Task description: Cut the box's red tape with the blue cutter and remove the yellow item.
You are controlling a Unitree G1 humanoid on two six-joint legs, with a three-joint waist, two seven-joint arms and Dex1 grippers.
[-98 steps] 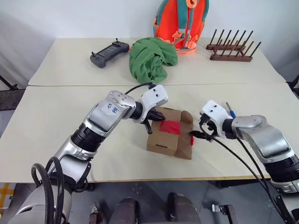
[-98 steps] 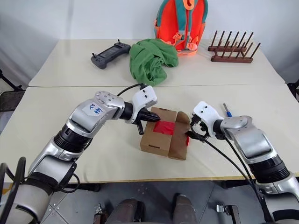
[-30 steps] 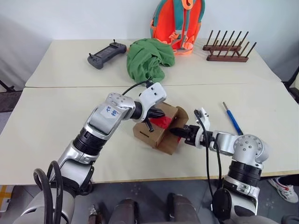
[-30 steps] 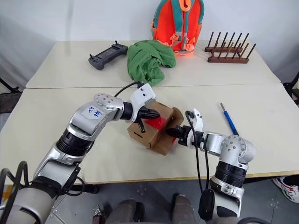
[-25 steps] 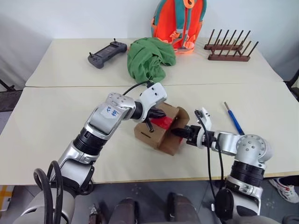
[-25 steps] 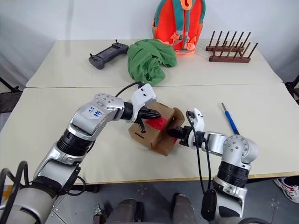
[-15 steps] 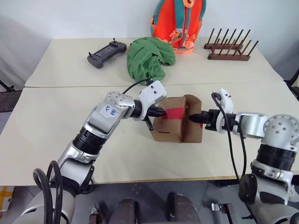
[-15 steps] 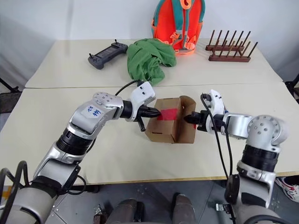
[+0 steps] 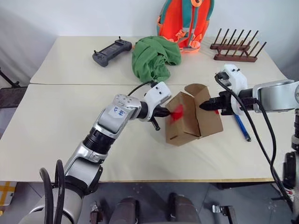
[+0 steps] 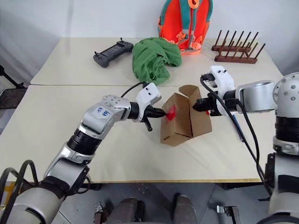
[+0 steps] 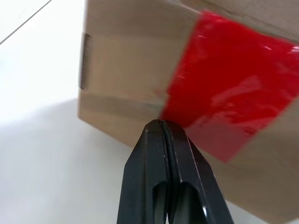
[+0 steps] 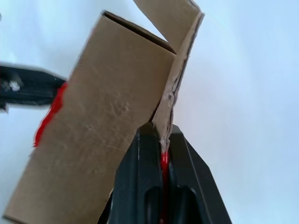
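the box [image 9: 192, 116] is tipped up on the near counter [image 9: 56, 130], one flap open. left pincer [image 9: 167, 112], pressed together, sits at the tape [image 9: 177, 112]; right pincer [image 9: 203, 106] pinches the flap — best hold that firm and steady the tilt. the cutter [image 9: 242, 127] lies beyond, unused.

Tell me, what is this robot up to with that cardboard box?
It is working a taped box open. The right gripper is shut on one of the box's flaps, holding the box tilted up off the table. The left gripper, shut too, has its tips at the red tape on the box's side. The blue cutter lies on the table beside the box.
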